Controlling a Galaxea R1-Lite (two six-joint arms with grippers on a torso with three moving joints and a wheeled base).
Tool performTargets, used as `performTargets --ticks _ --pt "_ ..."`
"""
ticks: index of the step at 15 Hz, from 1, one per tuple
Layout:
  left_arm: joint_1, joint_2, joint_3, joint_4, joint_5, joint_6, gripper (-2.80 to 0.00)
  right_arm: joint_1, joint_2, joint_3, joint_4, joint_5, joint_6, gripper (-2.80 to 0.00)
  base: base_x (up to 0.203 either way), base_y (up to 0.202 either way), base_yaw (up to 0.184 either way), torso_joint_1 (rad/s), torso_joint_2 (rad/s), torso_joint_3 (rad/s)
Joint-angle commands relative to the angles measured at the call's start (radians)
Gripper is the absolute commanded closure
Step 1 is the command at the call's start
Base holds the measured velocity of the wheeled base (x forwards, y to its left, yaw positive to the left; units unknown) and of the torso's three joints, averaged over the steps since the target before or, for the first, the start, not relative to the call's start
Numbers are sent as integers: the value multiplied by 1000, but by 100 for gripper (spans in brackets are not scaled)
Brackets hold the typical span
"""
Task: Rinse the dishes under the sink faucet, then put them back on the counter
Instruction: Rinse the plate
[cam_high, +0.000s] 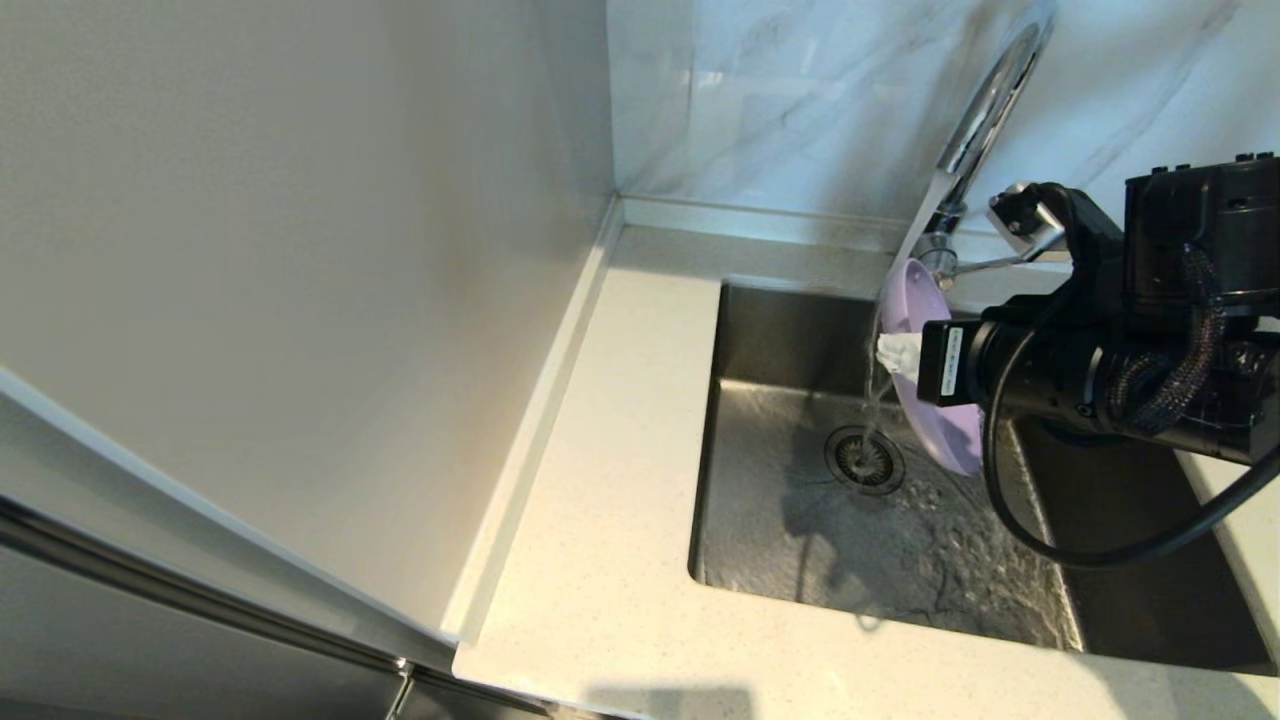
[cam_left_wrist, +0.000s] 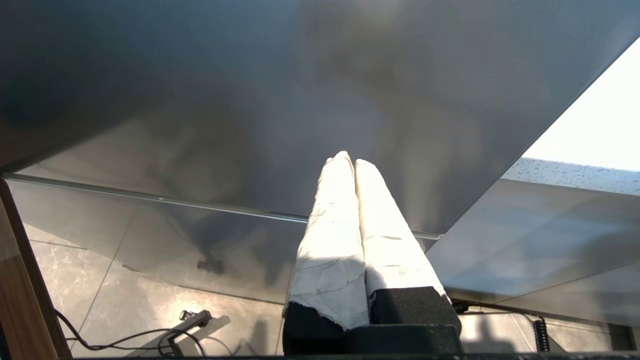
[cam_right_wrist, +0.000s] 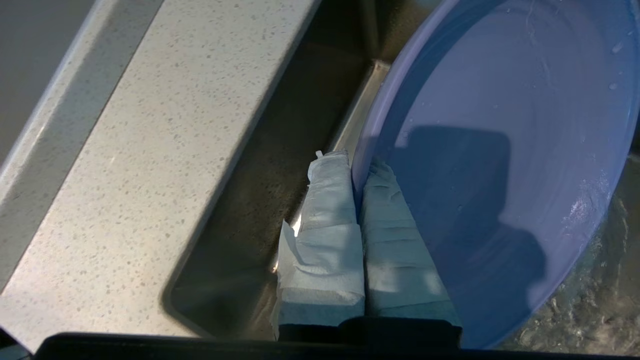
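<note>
Jaws of right gripper (cam_right_wrist: 357, 200) clamped on rim of lilac plate (cam_high: 925, 365), held on edge over sink (cam_high: 800, 520), stream from faucet (cam_high: 985, 110) beside it. Left gripper (cam_left_wrist: 350, 165) pressed closed, empty, parked away from sink. Advice: shift plate face into stream, rotate slowly, keep grip firm.

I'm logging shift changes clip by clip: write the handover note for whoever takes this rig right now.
Right gripper: shut on the rim of the lilac plate, holding it on edge over the sink.
Left gripper: shut, empty, parked above the counter level, out of the head view.
Faucet: running; the stream falls past the plate's face into the drain strainer. Droplets show on the plate.
Counter: no dish visible on it; the pink bowl is not in any view.
Done: plate picked up and brought beside the stream.
Left: finish the rinse and set the plate back on the counter. Bowl status unknown.
</note>
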Motion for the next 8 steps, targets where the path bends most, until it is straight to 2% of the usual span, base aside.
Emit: performTargets --ticks 1,4,8 --pt "0 0 0 0 0 0 0 2 14 -6 -1 -12 2 0 0 0 0 0 0 0" --pt "0 0 0 0 0 0 0 3 56 -49 -1 -69 30 0 0 0 0 0 0 0" --pt "0 0 0 0 1 0 0 43 25 -35 2 -66 41 0 0 0 0 0 0 0"
